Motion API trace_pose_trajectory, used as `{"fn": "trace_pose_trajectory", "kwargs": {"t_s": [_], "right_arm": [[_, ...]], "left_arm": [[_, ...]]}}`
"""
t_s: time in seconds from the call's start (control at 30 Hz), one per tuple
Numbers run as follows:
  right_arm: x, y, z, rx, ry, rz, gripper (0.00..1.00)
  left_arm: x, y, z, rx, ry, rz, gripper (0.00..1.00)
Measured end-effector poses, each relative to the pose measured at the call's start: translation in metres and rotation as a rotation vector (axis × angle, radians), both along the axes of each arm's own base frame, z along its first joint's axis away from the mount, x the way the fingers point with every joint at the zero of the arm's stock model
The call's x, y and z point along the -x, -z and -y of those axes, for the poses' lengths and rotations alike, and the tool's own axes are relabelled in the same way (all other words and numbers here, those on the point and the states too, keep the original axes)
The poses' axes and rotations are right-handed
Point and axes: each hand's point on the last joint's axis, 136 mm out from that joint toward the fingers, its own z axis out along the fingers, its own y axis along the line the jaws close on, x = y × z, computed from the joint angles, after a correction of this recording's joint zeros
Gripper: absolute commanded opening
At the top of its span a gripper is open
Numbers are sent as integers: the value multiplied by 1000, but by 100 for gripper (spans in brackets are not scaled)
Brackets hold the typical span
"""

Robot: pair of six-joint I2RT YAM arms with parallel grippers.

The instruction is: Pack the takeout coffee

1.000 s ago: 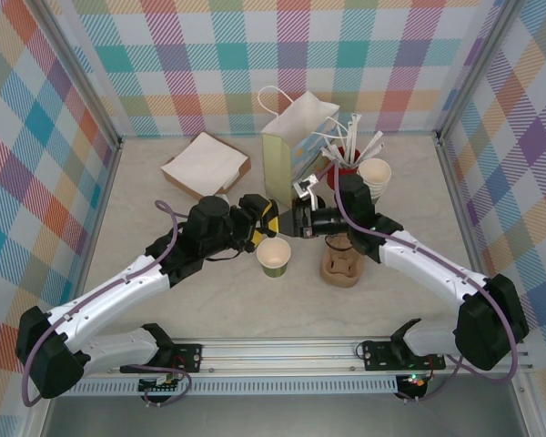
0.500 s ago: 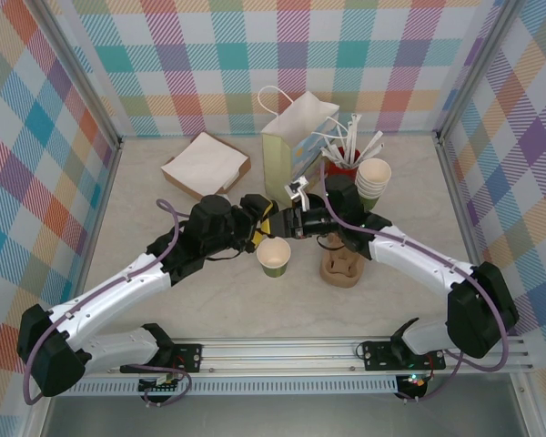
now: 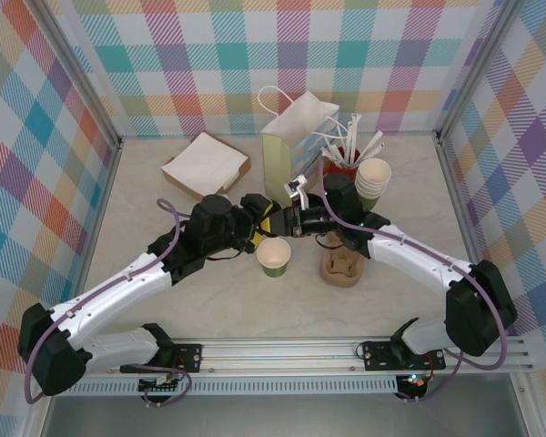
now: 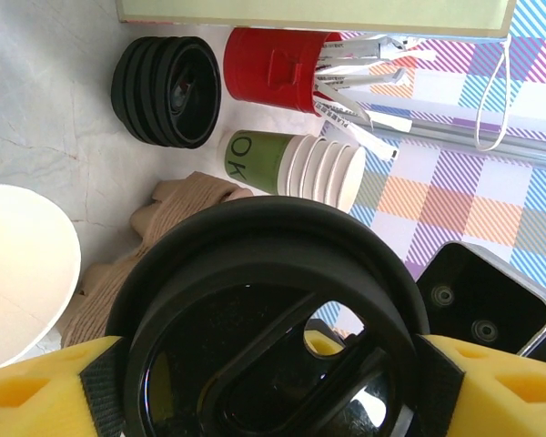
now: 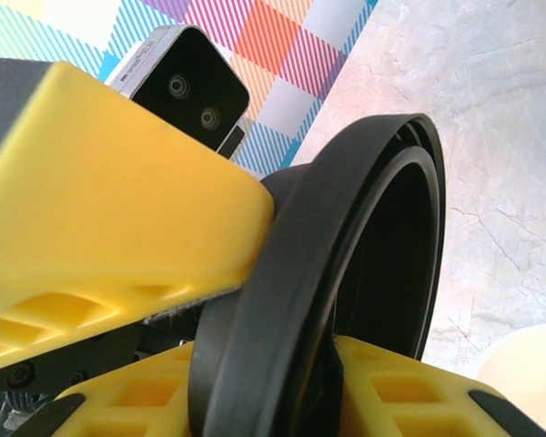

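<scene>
While the black lid (image 4: 264, 309) hangs between both claws above the middle of the table (image 3: 209, 300), the step in hand is judged to be a pass from one arm to the other ahead of capping. The left gripper (image 3: 266, 223) stands wide and spans the lid across its full width, a yellow finger touching the rim on either side. The right gripper (image 3: 291, 222) has narrowed onto the lid's edge, its fingers lying against the wall inside and out; it looks like a pinch, though its firmness cannot be judged. The takeout coffee cup (image 3: 274, 258) stands upright and uncapped just toward the near edge from the claws, touched by neither, with the pulp carrier (image 3: 340, 266) just to its right. To do this well, one grip should be secure before the other lets go. The lid should then be brought level, centred over the cup mouth, and pressed evenly round the rim. The lid is thin glossy plastic, round, with a raised rim and a moulded recess, so it is likely to flex or slip. The cup is matte olive paper, cream inside and tapered, and may crush or tip under a skewed push. The carrier is rough brown moulded fibre, and the table has a pale, smooth, marbled surface.
</scene>
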Motion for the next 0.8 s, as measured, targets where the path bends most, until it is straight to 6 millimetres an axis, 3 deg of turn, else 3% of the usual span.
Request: {"fn": "trace_pose_trajectory", "kwargs": {"t_s": [0.8], "right_arm": [[-1, 6, 2, 24, 16, -19, 32]], "left_arm": [[-2, 7, 1, -14, -2, -13, 80]]}}
